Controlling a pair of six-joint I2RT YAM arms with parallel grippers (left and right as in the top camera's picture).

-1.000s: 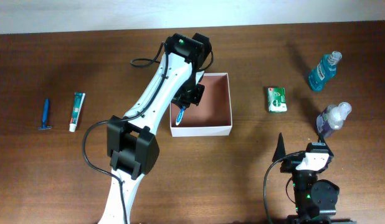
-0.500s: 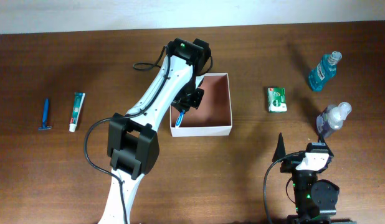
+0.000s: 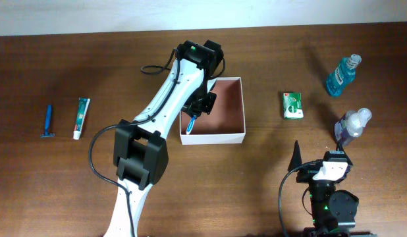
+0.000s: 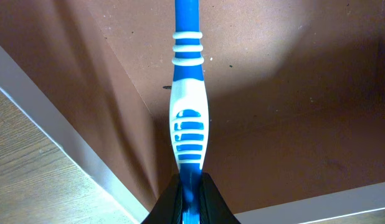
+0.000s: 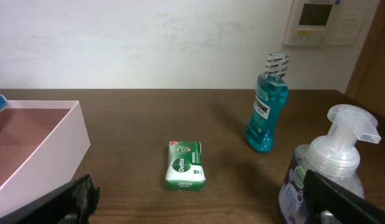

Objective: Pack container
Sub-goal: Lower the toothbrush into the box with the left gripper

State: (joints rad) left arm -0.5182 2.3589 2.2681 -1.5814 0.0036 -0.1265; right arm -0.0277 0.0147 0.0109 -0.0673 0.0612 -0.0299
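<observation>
Left gripper [image 4: 191, 190] clamped on a blue-and-white toothbrush [image 4: 188, 124] at the container's lower-left corner.
Container [image 3: 214, 138] sits centre of overhead frame, just above middle. Toothbrush points into its reddish-brown inside beside the white wall; floor contact unclear. Right gripper [image 5: 199, 186] lower right of overhead frame, fingers apart, holding nothing. Green packet [image 3: 293, 105] right of container, apart.

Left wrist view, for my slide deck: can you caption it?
Left claw grips a blue-and-white toothbrush above the container's reddish-brown floor, beside its white wall.
</observation>
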